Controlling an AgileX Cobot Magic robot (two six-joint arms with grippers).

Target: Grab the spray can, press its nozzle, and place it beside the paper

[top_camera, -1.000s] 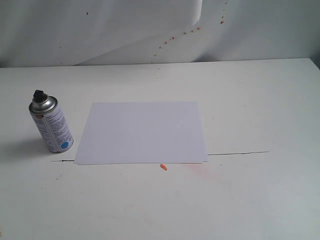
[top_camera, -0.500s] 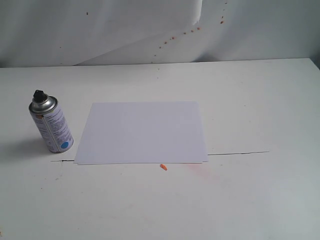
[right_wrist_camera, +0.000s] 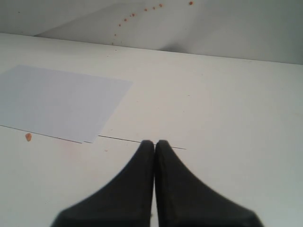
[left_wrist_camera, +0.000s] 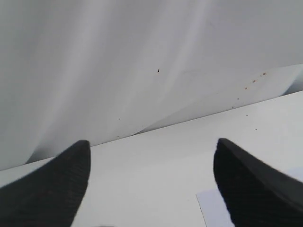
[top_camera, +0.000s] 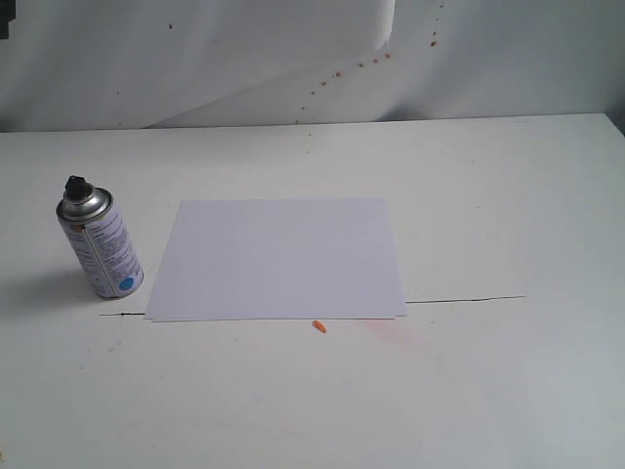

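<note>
**Can waiting upright, neither gripper on it yet**

The spray can (top_camera: 99,249) is standing upright on the white table (top_camera: 488,195), on the left side of the exterior view and just beside the left edge of the paper (top_camera: 278,259), apart from it. Its black nozzle (top_camera: 76,185) is sitting on top of the shiny domed shoulder, leaning slightly towards the back. Nothing is touching the can.

Judging by its look, the can is going to behave as a stiff metal cylinder: it is not going to give under the fingers, but its smooth printed wall is probably going to be slippery, and its narrow base is making it easy to tip. The safest hold is looking like the middle of the labelled body, across its width, leaving the shoulder and nozzle free for pressing.

The paper is lying flat, with a small orange scrap (top_camera: 319,326) just off its near edge and a thin black line (top_camera: 464,299) running out from under it.

The left gripper (left_wrist_camera: 151,146) is hanging with its fingers spread wide and holding nothing; its camera is showing the table, the backdrop (left_wrist_camera: 142,47) and a corner of the paper, not the can. The right gripper (right_wrist_camera: 155,144) is pressing its fingers together, empty, above bare table well apart from the can.
</note>
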